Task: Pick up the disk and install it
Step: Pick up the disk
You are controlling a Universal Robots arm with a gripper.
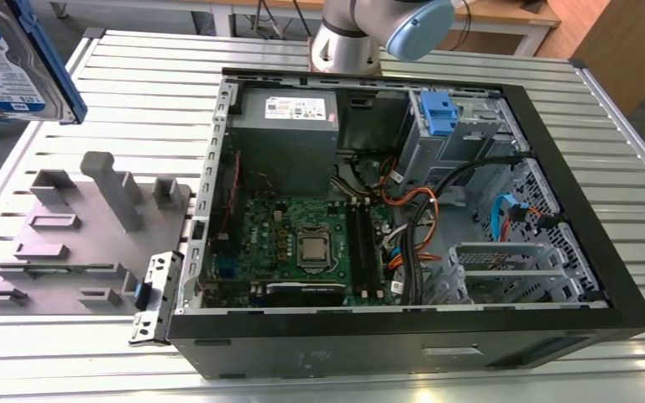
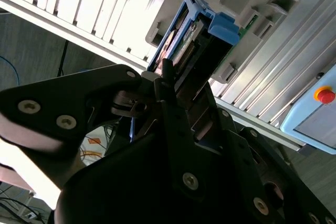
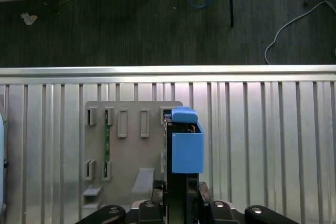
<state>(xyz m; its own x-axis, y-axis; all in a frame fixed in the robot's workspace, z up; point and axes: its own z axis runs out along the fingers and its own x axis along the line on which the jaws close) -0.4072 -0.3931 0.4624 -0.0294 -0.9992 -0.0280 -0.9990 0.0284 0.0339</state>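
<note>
At the exterior view's far left, the disk [image 1: 9,63] hangs in the air above the ribbed metal surface [image 1: 154,75], its white-and-blue label facing the camera and a blue rail along its edge. Below it, a grey plastic holder [image 1: 76,243] with upright posts lies on the surface. To the right sits an open computer case [image 1: 356,348]. Inside are a grey power-supply box [image 1: 289,109] at the back, a green circuit board [image 1: 300,243] in the middle and a tall blue clip [image 1: 438,113] further right. The arm [image 1: 356,38] rises behind the case. In the first wrist view, the pincer [image 3: 178,190] is pinching the disk [image 3: 187,153] edge-on, blue end outward, over the surface beside the holder [image 3: 131,145].
</note>
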